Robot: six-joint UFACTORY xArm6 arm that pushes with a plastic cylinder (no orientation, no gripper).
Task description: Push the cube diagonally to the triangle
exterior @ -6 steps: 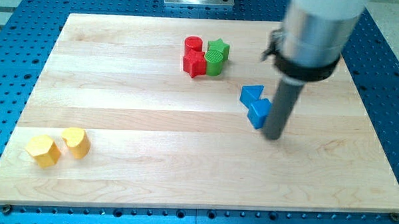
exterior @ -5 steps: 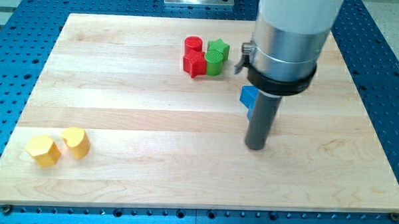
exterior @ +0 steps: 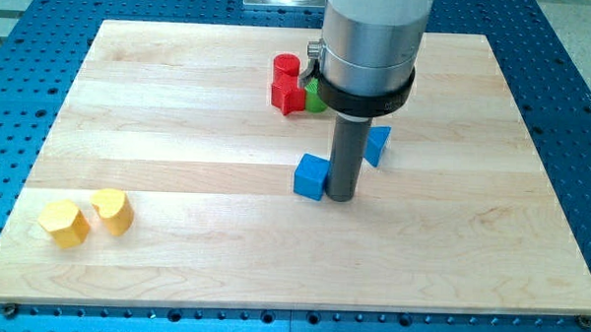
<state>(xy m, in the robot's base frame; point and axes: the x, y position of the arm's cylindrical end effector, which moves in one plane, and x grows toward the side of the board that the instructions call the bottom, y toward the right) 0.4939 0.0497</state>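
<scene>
The blue cube lies near the board's middle. My tip rests against the cube's right side. The blue triangle sits just up and to the right of the rod, partly hidden behind it. Cube and triangle are apart, with the rod between them.
A red cylinder and a red star-like block stand at the view's top centre, with a green block mostly hidden behind the arm. Two yellow blocks lie at the bottom left. The wooden board sits on a blue perforated table.
The rod has swept left across the board. The blue cube has slid left and down, away from the triangle it was touching. The triangle has stayed about where it was.
</scene>
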